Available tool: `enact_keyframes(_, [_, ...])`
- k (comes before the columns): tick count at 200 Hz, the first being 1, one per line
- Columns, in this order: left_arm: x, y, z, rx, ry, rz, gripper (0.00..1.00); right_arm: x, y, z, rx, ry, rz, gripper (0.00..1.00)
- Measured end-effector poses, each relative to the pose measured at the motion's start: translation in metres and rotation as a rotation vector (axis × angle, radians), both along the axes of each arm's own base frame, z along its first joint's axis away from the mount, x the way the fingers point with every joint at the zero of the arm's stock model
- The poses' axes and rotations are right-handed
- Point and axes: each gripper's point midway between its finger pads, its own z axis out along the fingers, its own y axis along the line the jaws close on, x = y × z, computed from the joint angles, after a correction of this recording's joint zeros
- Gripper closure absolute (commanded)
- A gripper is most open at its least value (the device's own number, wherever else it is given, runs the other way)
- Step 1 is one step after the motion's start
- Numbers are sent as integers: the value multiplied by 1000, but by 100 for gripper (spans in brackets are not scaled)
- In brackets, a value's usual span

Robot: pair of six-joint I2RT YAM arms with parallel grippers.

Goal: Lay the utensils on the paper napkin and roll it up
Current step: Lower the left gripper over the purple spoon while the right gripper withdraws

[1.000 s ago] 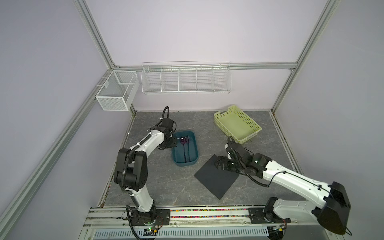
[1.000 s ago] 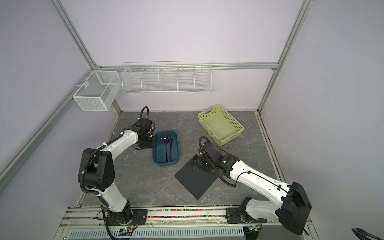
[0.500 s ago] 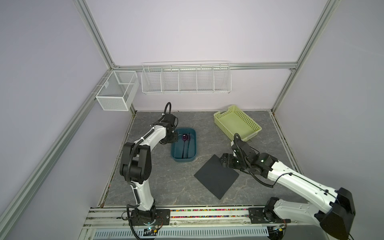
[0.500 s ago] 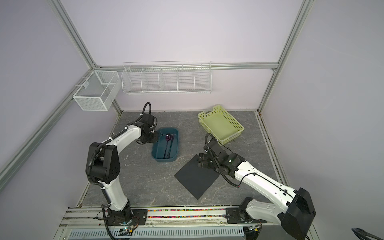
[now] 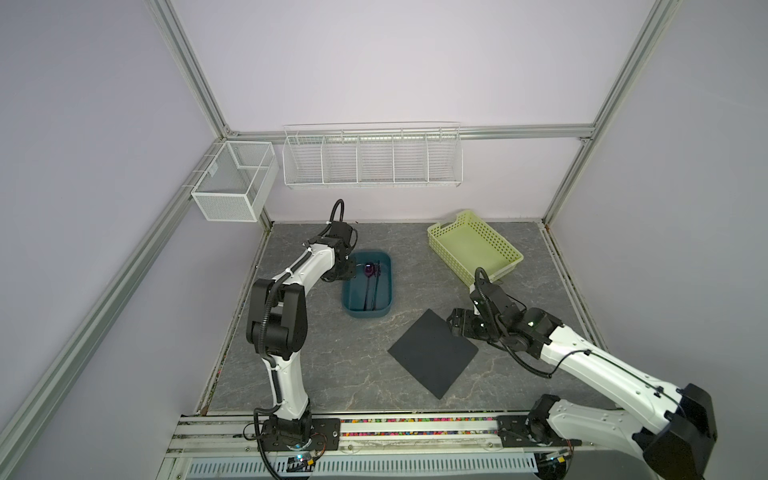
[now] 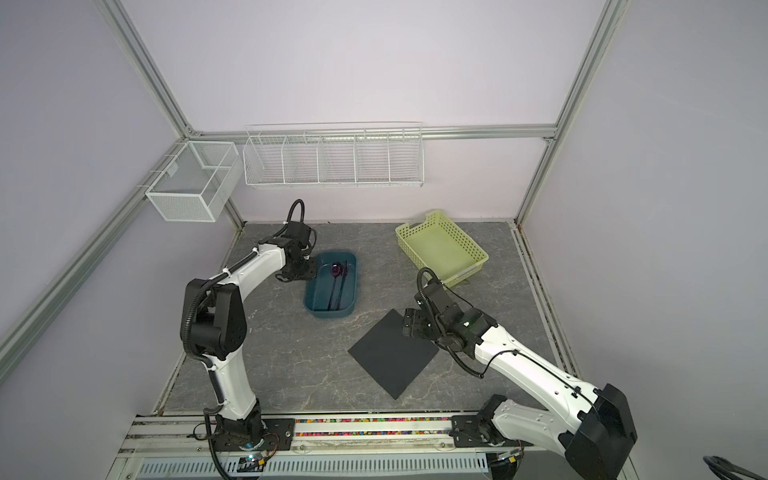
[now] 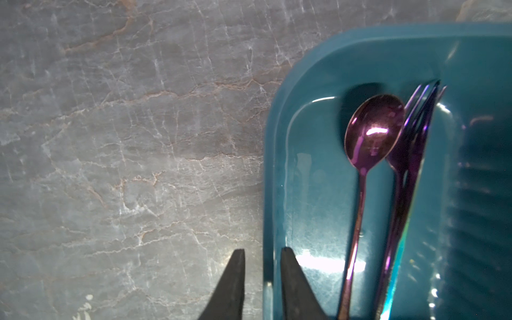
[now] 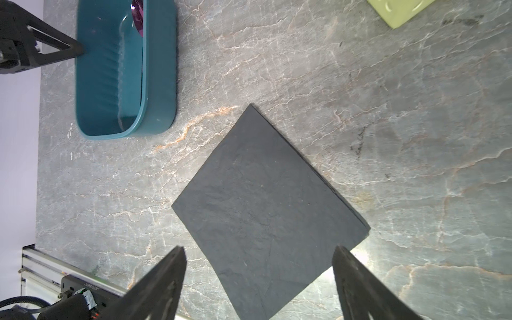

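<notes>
Left wrist view: left gripper (image 7: pixel 263 250) jaws narrowly parted, astride rim of teal tub (image 7: pixel 277 138). Inside tub: utensils (image 7: pixel 388 166). Near tub, paper napkin (image 5: pixel 432 353) flat on table (image 5: pixel 332 374); right gripper (image 8: pixel 259 249) spread wide, empty, at napkin's edge, farther from tub.

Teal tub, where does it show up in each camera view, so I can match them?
Top view: tub left of centre, beyond the napkin.
Top view: the same place.
Left wrist: close up, its rim between the fingers of the left claw.
Right wrist: beyond the napkin, beside the left claw.
Shared landmark: purple utensils inside it.
</notes>
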Motion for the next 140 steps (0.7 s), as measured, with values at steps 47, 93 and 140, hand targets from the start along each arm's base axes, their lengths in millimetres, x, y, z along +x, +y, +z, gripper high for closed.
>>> enact_keyframes(47, [-4,-37,24,-43,-38,-54,71,4,-8,2,-32,-12,1,13])
enact_keyframes(93, [-14,-71,19,-71,-15,-86,73,10,-11,9,-45,-39,3,13])
enact_keyframes(140, [-18,-76,-14,-69,61,-60,75,10,-12,9,-52,-44,8,13])
